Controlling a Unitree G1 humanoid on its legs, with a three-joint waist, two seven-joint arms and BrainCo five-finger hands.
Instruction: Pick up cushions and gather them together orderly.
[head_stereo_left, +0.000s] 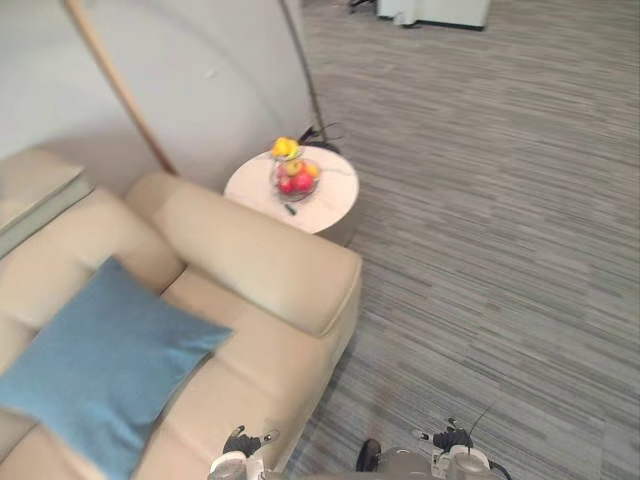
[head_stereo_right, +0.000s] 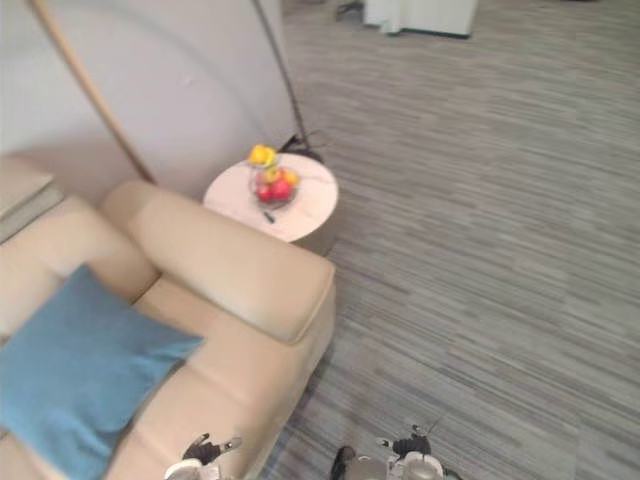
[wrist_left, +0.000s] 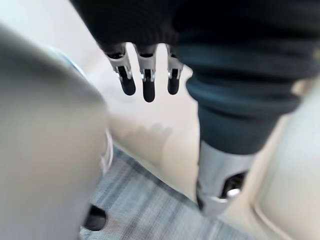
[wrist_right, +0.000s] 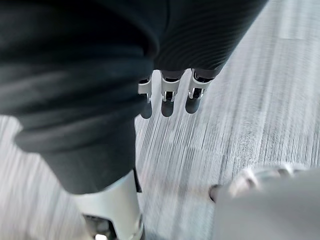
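A blue cushion (head_stereo_left: 100, 365) lies on the seat of the beige sofa (head_stereo_left: 260, 270) at the lower left, leaning toward the backrest. My left hand (wrist_left: 145, 75) hangs with straight fingers over the sofa's front edge and holds nothing. My right hand (wrist_right: 170, 95) hangs over the grey carpet, its fingers straight and relaxed, also holding nothing. Neither hand touches the cushion.
A small round white side table (head_stereo_left: 335, 195) stands past the sofa's arm, with a glass bowl of fruit (head_stereo_left: 294, 178) on it. A floor lamp's pole (head_stereo_left: 300, 70) rises behind it. Striped grey carpet (head_stereo_left: 500, 220) spreads to the right.
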